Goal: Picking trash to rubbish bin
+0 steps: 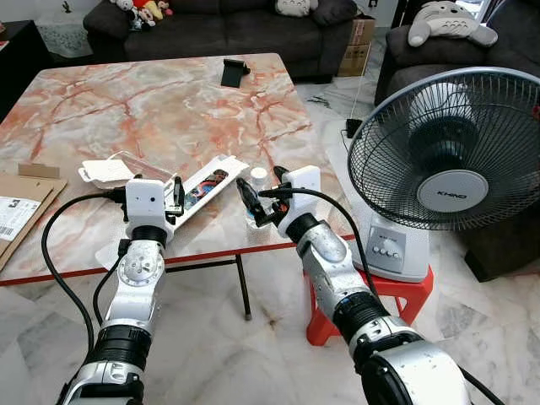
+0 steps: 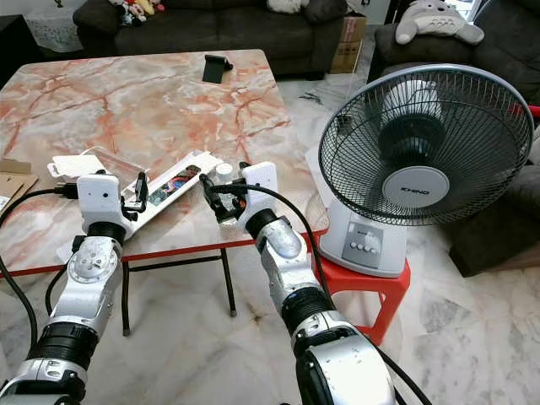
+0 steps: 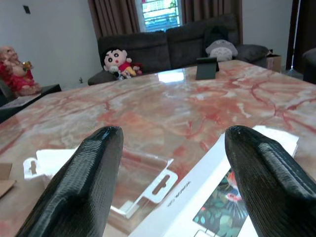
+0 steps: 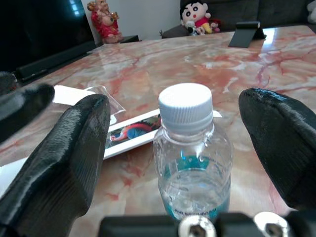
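I am reaching my right gripper (image 4: 182, 163), fingers spread wide, around the upright water bottle (image 4: 191, 153) near the surface (image 1: 152, 110) edge, ready to clamp it for binning, while my left gripper (image 3: 173, 173) hovers open above the flat packaging (image 1: 207, 186).

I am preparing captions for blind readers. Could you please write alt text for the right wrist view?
A small clear plastic bottle with a white cap stands upright on a pink marble table, between the two open black fingers of the right gripper, which do not touch it. Behind it lies a flat white package, and a plush doll sits on a dark sofa far back.
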`<state>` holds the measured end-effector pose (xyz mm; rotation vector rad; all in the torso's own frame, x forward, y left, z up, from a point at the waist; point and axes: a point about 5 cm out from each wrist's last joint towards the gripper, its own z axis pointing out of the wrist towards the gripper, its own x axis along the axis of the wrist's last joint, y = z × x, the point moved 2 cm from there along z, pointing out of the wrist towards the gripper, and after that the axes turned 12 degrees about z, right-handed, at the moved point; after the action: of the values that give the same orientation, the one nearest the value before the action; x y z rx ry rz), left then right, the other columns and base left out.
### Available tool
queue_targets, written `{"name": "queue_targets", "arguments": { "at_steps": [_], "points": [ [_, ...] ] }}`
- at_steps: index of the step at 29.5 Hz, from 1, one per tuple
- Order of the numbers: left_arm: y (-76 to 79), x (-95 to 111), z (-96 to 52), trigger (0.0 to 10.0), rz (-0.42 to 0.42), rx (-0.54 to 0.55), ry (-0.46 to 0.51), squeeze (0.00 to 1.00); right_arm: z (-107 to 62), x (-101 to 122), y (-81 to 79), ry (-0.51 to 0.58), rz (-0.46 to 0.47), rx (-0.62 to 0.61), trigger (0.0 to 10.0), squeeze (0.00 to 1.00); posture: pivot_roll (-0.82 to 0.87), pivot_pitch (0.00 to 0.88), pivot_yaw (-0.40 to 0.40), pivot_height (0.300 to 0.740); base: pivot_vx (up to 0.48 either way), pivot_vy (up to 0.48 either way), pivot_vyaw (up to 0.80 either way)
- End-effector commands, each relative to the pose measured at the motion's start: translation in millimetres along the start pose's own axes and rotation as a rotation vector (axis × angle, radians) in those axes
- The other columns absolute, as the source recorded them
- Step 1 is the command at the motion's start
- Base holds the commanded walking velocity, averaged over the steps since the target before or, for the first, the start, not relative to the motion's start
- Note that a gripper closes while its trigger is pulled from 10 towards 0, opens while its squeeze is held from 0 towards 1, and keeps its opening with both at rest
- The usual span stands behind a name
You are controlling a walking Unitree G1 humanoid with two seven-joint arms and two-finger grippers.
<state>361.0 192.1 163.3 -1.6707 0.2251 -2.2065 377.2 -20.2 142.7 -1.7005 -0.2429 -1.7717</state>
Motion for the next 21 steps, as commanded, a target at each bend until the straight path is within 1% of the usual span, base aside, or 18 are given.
{"name": "queue_targets", "arguments": {
  "at_steps": [1, 15, 21],
  "points": [
    [1.4, 3, -0.4, 10.0, -0.008, -0.01, 0.006, 0.0, 16.0, -7, -45.5, 0.01, 0.076, 0.086, 10.0, 0.0, 0.18, 0.091, -0.013, 0.74, 0.0, 0.0, 0.0],
    [-0.3, 8, -1.4, 10.0, -0.007, -0.008, 0.018, 0.0, 22.7, -2, -47.5, 0.005, 0.068, 0.074, 10.0, 0.0, 0.19, 0.082, -0.018, 0.74, 0.0, 0.0, 0.0],
    [1.1, 11, -1.5, 10.0, -0.012, -0.009, 0.027, 0.0, 28.1, 4, -48.4, 0.002, 0.071, 0.066, 10.0, 0.0, 0.21, 0.087, -0.023, 0.74, 0.0, 0.0, 0.0]
  ]
}}
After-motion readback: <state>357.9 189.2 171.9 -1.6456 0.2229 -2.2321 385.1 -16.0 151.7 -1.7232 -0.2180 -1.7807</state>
